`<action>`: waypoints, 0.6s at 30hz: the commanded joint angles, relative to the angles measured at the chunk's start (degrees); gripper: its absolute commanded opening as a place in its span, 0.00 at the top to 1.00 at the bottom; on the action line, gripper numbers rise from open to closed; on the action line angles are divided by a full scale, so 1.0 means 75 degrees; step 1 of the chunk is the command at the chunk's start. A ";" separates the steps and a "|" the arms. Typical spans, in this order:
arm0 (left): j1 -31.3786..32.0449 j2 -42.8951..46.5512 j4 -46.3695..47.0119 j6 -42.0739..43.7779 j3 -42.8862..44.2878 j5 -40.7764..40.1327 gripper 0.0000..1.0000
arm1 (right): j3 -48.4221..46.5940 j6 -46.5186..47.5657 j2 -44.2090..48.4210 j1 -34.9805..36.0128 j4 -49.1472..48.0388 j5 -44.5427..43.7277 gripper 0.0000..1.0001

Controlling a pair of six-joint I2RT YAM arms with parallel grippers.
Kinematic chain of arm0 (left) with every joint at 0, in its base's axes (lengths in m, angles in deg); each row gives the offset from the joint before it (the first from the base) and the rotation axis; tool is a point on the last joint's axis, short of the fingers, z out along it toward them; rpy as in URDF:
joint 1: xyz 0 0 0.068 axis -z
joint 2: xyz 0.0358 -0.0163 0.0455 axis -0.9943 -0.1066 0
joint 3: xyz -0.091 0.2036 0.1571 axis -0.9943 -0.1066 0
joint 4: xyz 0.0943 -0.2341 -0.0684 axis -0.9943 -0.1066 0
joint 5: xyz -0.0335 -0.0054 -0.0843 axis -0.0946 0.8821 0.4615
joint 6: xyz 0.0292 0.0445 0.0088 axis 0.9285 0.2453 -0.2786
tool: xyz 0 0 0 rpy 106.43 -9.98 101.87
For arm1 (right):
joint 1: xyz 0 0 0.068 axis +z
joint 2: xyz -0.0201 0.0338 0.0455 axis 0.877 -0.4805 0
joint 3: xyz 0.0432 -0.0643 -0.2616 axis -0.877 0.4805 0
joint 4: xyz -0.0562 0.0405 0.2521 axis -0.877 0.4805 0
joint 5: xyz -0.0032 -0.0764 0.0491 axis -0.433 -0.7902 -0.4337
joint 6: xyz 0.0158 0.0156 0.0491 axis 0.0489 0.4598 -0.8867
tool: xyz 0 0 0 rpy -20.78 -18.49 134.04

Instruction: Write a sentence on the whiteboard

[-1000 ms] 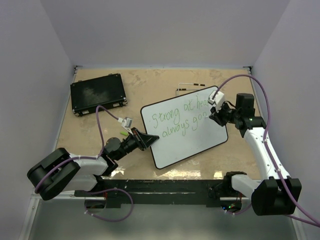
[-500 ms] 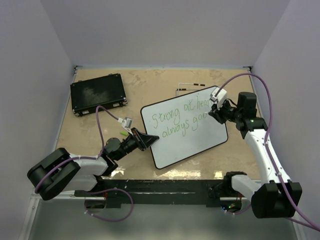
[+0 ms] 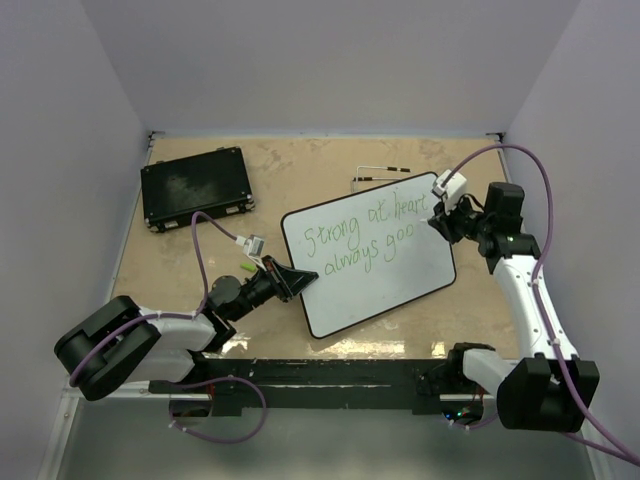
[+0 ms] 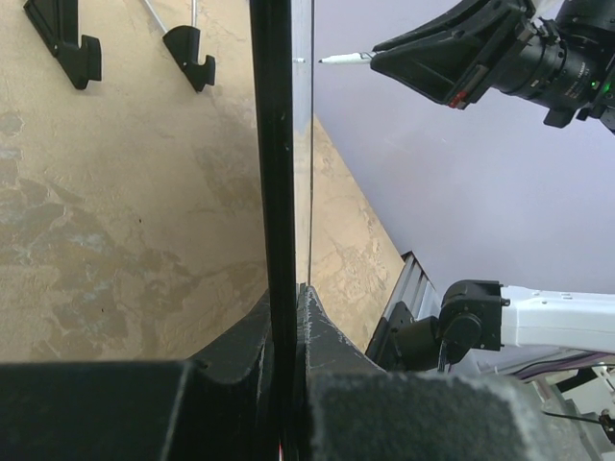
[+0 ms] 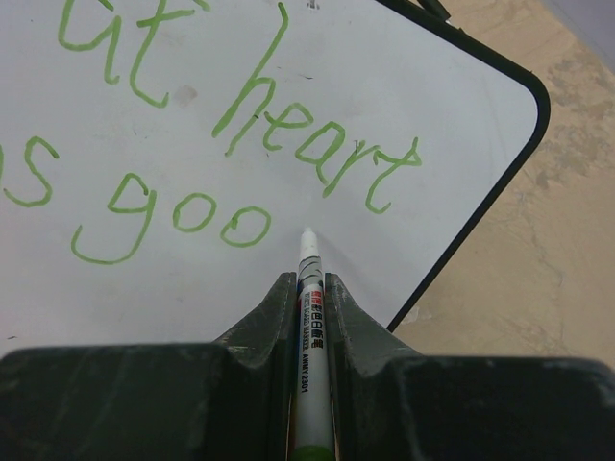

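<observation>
- Tan, mottled tabletop [image 3: 300,165] is lying inside pale lilac walls, carrying everything listed below.
- At the whiteboard's near left edge, the left gripper [image 3: 290,278] is clamping the thin black rim between its two fingers [image 4: 240,336], closed tight on it.
- The whiteboard [image 3: 370,290] is sitting around the middle of the tabletop, turned at an angle, with its lower half showing bare white.
- Across the whiteboard's upper half the sentence [image 3: 365,235] is running in green in two lines, reading "Strong at heart" above "always goo".
- At the whiteboard's right side the right gripper [image 5: 309,280] is gripping a white marker [image 5: 307,254], jaws shut on its barrel. The tip is pointing just right of the last "o", and whether it is touching the board cannot be told.
- Just beyond the whiteboard's far edge two thin metal rods [image 3: 380,175] with dark hook-shaped ends are lying.
- Well beyond the whiteboard's left corner a flat black case [image 3: 195,187] is resting near the left wall.
</observation>
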 commanded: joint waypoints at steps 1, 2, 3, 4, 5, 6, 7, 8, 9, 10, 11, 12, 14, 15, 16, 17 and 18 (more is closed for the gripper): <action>0.0015 -0.0017 0.1101 0.0513 -0.0020 0.0388 1.00 | -0.0252 -0.0188 -0.0223 -0.0019 -0.0438 0.0005 1.00; 0.0015 -0.0017 0.1102 0.0513 -0.0020 0.0400 1.00 | -0.0252 -0.0200 -0.0293 -0.0019 -0.0519 -0.0031 1.00; 0.0003 -0.0017 0.1125 0.0513 -0.0020 0.0400 1.00 | -0.0252 -0.0247 -0.0306 -0.0019 -0.0567 -0.0043 1.00; 0.0015 -0.0040 0.1137 0.0513 -0.0020 0.0400 1.00 | -0.0240 -0.0247 -0.0306 -0.0019 -0.0590 -0.0054 1.00; 0.0003 -0.0041 0.1137 0.0502 -0.0020 0.0412 1.00 | -0.0240 -0.0247 -0.0317 -0.0019 -0.0649 -0.0054 1.00; 0.0015 -0.0052 0.1148 0.0501 -0.0020 0.0412 1.00 | -0.0228 -0.0259 -0.0306 -0.0019 -0.0638 -0.0054 1.00; 0.0003 -0.0052 0.1148 0.0501 -0.0009 0.0424 1.00 | -0.0228 -0.0270 -0.0294 -0.0019 -0.0649 -0.0031 1.00; 0.0003 -0.0064 0.1148 0.0501 -0.0020 0.0435 1.00 | -0.0240 -0.0270 -0.0294 -0.0030 -0.0661 -0.0019 1.00; 0.0015 -0.0064 0.1160 0.0501 -0.0009 0.0435 1.00 | -0.0228 -0.0317 -0.0259 -0.0019 -0.0672 -0.0019 1.00; 0.0015 -0.0087 0.1160 0.0501 0.0003 0.0435 1.00 | -0.0228 -0.0329 -0.0224 -0.0007 -0.0707 -0.0019 1.00; 0.0015 -0.0088 0.1160 0.0501 0.0003 0.0447 1.00 | -0.0217 -0.0364 -0.0212 -0.0019 -0.0801 -0.0019 1.00; 0.0015 -0.0088 0.1172 0.0501 0.0003 0.0447 1.00 | -0.0228 -0.0399 -0.0235 -0.0019 -0.0825 -0.0019 1.00; 0.0015 -0.0088 0.1172 0.0501 0.0003 0.0459 1.00 | -0.0263 -0.0399 -0.0294 -0.0019 -0.0813 -0.0019 1.00; 0.0015 -0.0088 0.1183 0.0501 -0.0008 0.0459 1.00 | -0.0287 -0.0388 -0.0340 -0.0019 -0.0790 -0.0019 1.00; 0.0015 -0.0088 0.1195 0.0513 -0.0008 0.0459 1.00 | -0.0287 -0.0364 -0.0399 -0.0019 -0.0767 -0.0031 1.00; 0.0015 -0.0088 0.1207 0.0502 -0.0020 0.0459 1.00 | -0.0275 -0.0353 -0.0434 -0.0019 -0.0766 -0.0031 1.00; 0.0015 -0.0088 0.1207 0.0501 -0.0020 0.0459 1.00 | -0.0264 -0.0306 -0.0435 -0.0019 -0.0743 -0.0019 1.00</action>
